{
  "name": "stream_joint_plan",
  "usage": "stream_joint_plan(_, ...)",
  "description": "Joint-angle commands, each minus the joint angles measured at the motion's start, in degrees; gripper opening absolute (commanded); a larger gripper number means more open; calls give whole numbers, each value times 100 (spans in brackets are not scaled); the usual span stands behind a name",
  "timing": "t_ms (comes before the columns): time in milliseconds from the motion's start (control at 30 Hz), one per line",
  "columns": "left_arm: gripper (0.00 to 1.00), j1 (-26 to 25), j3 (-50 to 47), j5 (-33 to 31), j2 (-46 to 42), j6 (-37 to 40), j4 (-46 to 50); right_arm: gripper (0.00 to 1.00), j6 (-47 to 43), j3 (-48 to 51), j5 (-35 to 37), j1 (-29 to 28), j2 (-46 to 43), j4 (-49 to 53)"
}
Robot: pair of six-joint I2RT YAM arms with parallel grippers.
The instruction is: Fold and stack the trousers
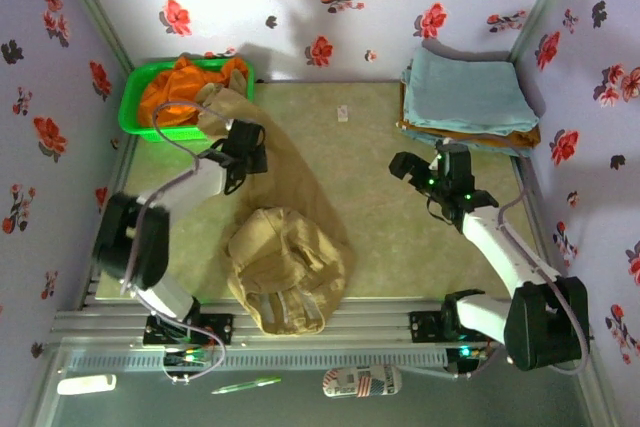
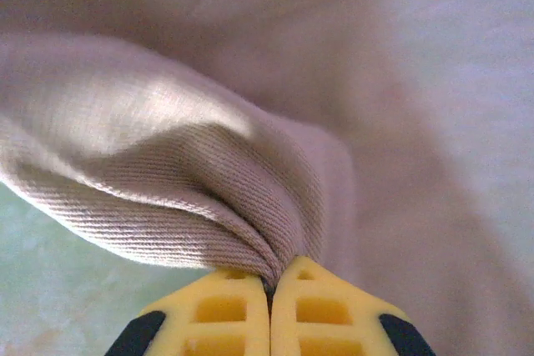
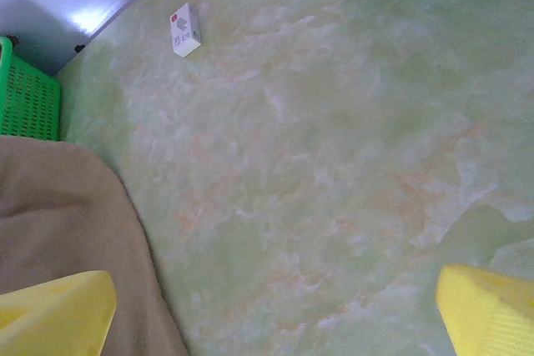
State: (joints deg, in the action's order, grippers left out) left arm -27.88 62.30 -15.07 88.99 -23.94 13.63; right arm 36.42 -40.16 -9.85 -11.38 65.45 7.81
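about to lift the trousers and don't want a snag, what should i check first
1. Left hand shut on a fold of the trousers: ok
2. Right hand open, holding nothing: ok
3. Trousers lying flat: not ok, bunched at the near edge of the table
4. Trousers free of the green basket: not ok, one end lies against its rim
5. How many layers are pinched: cannot tell

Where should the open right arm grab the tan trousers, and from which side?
Take the trousers at the bunched near end, coming from its right edge: raised folds there give the fingers something to pinch, and that side faces the right gripper.
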Motion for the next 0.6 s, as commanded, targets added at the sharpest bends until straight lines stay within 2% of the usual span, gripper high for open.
stream_joint_plan(0,0,-396,293,-66,-825,971,-290,99,-93,-191,84,-49,-59,144)
stream_joint_plan(167,0,-1488,963,527,-855,1908,-26,99,-73,-176,293,-49,-187,243)
stream_joint_plan(333,0,-2724,1188,1027,-608,2416,-18,99,51,-167,1075,-32,-376,554)
stream_joint_plan(433,0,-2985,1079,1574,-536,2389,-186,99,190,-131,1558,36,-530,796)
stream_joint_plan(567,0,-3179,1001,2137,-415,2451,-293,99,333,20,1852,174,-811,905)
